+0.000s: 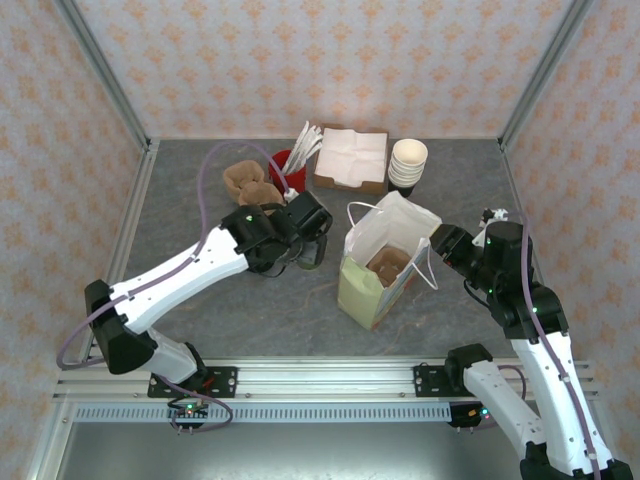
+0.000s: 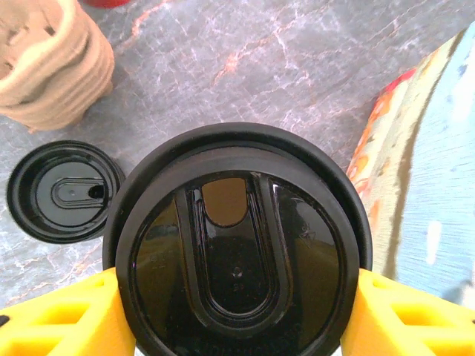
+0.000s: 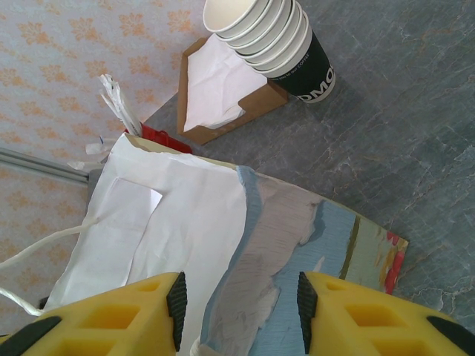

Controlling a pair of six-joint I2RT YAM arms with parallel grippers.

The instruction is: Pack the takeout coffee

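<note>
Marbled counter [image 2: 245,59] lies bare between takeout coffee [image 2: 237,245] and paper bag [image 3: 178,215]. Left gripper [image 2: 237,297] clasps the coffee; right gripper [image 3: 239,297] gapes beside the bag. Cup stack [image 3: 282,44] reads "DMO".

My left arm stretches forward and toward the middle, and my left gripper [image 2: 237,326] points down, both yellow fingers [image 2: 59,319] pressed against opposite sides of the takeout coffee [image 2: 237,245]. My right arm stands bent, its wrist turned inward, and my right gripper [image 3: 239,304] has its jaws apart.
</note>
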